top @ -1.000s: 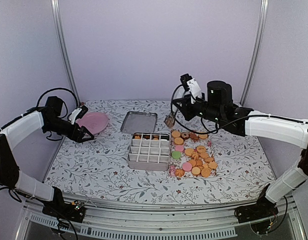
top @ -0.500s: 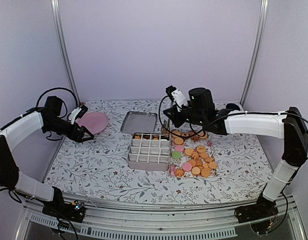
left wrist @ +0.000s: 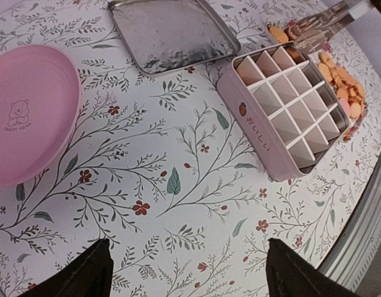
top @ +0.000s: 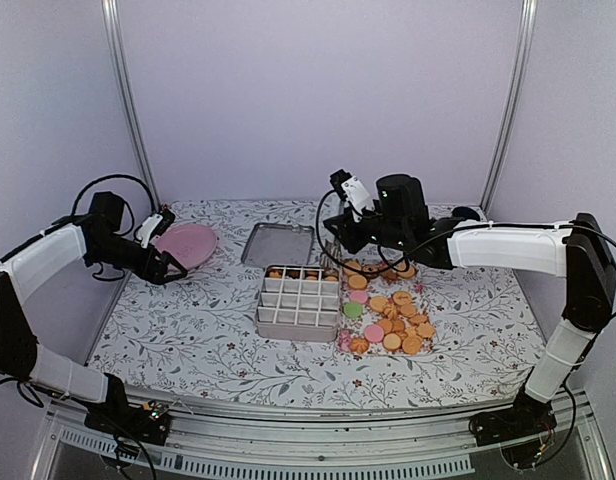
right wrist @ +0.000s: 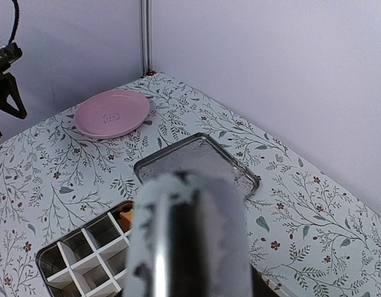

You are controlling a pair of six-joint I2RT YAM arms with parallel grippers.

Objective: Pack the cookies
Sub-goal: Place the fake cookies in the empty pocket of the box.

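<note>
The cookies (top: 390,312), mostly orange with a few pink and green, lie in a pile right of a white divided box (top: 298,300). A few cookies (top: 288,272) sit in the box's far row, and one shows in the right wrist view (right wrist: 124,216). My right gripper (top: 346,228) is shut on silver tongs (right wrist: 190,235), whose tips (left wrist: 320,28) hang over the box's far right corner. I cannot see whether a cookie is between the tips. My left gripper (left wrist: 184,272) hovers open over bare cloth near the pink plate (left wrist: 23,111), holding nothing.
The box's metal lid (top: 278,243) lies upside down behind the box. The pink plate (top: 186,243) sits at the far left, close to my left gripper (top: 173,265). A floral cloth covers the table, with walls on three sides.
My right arm has swung left, carrying the tongs from above the cookie pile to the box's far right corner. The left arm has not moved.
</note>
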